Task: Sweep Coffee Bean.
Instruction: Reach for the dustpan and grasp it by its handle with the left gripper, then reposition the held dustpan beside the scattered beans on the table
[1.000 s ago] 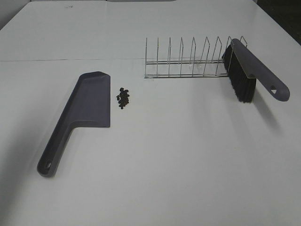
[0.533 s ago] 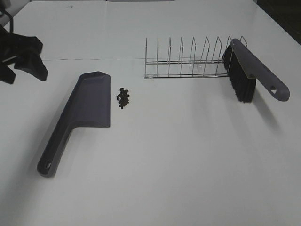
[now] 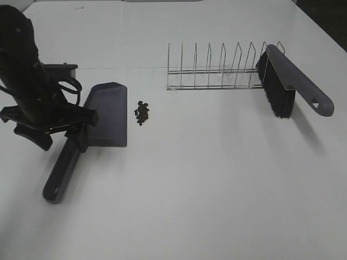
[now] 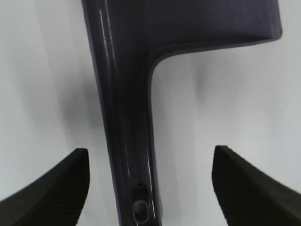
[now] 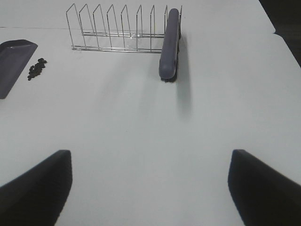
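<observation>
- Left gripper (image 4: pixel 149 188): wide open, empty, straddling the dustpan handle (image 4: pixel 124 117), whose long axis runs between the jaws.
- Coffee beans (image 3: pixel 142 112): 1 cluster just beside the dustpan's long edge.
- Right gripper (image 5: pixel 150 188): open, empty, well apart from the brush (image 5: pixel 169 42).

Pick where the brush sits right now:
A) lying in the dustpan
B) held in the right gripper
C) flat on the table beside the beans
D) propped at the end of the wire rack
D: the brush leans at the far-right end of the wire rack, well away from the coffee beans.
</observation>
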Available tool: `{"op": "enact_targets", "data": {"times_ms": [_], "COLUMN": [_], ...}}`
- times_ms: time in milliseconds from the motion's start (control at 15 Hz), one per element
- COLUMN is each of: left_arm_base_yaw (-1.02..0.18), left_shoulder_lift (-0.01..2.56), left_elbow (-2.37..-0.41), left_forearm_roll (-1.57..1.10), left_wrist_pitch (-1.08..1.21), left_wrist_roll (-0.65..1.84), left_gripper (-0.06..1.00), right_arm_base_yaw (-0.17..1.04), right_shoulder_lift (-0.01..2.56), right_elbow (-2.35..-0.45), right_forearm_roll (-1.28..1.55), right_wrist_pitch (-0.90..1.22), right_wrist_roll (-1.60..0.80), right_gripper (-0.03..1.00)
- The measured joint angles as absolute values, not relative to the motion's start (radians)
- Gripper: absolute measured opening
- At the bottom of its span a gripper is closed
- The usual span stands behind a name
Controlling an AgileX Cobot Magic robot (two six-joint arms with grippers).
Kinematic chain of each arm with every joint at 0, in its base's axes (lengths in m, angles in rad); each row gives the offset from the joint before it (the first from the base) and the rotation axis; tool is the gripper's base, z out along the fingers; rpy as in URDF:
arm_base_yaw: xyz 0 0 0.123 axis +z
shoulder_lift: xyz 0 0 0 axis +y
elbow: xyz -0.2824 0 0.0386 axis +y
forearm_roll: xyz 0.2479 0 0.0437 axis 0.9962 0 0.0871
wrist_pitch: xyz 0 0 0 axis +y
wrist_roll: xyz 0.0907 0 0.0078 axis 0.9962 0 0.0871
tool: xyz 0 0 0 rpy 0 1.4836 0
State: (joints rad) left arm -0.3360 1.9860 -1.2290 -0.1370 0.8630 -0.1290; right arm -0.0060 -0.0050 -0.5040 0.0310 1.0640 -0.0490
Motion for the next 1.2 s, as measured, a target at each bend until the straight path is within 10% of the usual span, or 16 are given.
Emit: {"op": "enact_targets", "data": {"times_ms": [467,733,1200], "left_arm_base_yaw": [-0.336,-0.335,-0.335], "left_shoulder_lift": [2.111,2.112,2.067], "left_elbow": [-1.242,-1.242,-1.237], "left_forearm_roll": [-0.123,-0.111,-0.091], "left_wrist_pitch": [0.774,0.773,0.809], "left_wrist_roll": [-0.137,-0.161,-0.197], "left_gripper": [0.66,0.30,0.27], "right_arm_base_yaw": [-0.006,-0.006,-0.006], "right_shoulder_lift": [-0.005,-0.005,-0.005], "right_elbow": [-0.504,-0.504,-0.504], "right_forearm_roll": [0.033,0.033,0.033], "right_wrist_pitch": [1.064,1.064,1.064], "right_wrist_roll": [-0.049,-0.049,-0.049], "right_gripper": [0.82,0.82,0.82]}}
